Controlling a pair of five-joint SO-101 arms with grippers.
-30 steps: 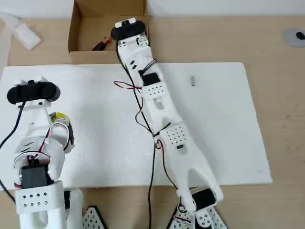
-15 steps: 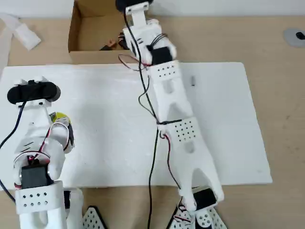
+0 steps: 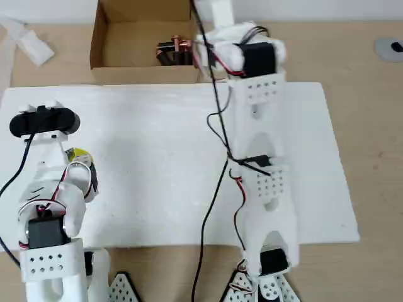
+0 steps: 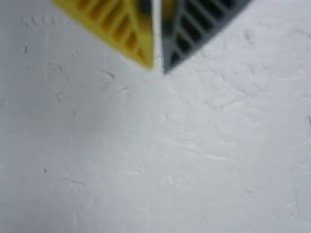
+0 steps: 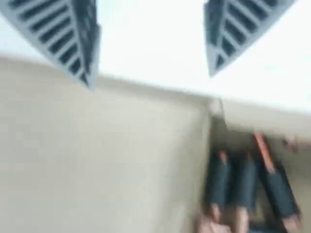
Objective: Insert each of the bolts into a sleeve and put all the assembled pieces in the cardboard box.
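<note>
Right gripper (image 5: 151, 73) jaws spread wide near cardboard box (image 3: 96, 56), upper left of high view, bolt-sleeve assemblies (image 3: 173, 53) lying inside; left gripper (image 4: 156, 65) jaws closed together above white foam sheet (image 4: 146, 170).

White foam sheet (image 3: 145, 145) spread over the middle of the wooden table (image 3: 368, 126). Near the table's far left corner, a crumpled white piece (image 3: 33, 44); at its far right edge, a grey disc (image 3: 387, 48).

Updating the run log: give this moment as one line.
left gripper: shut, over mat | right gripper: open, near box | pieces: in box
</note>
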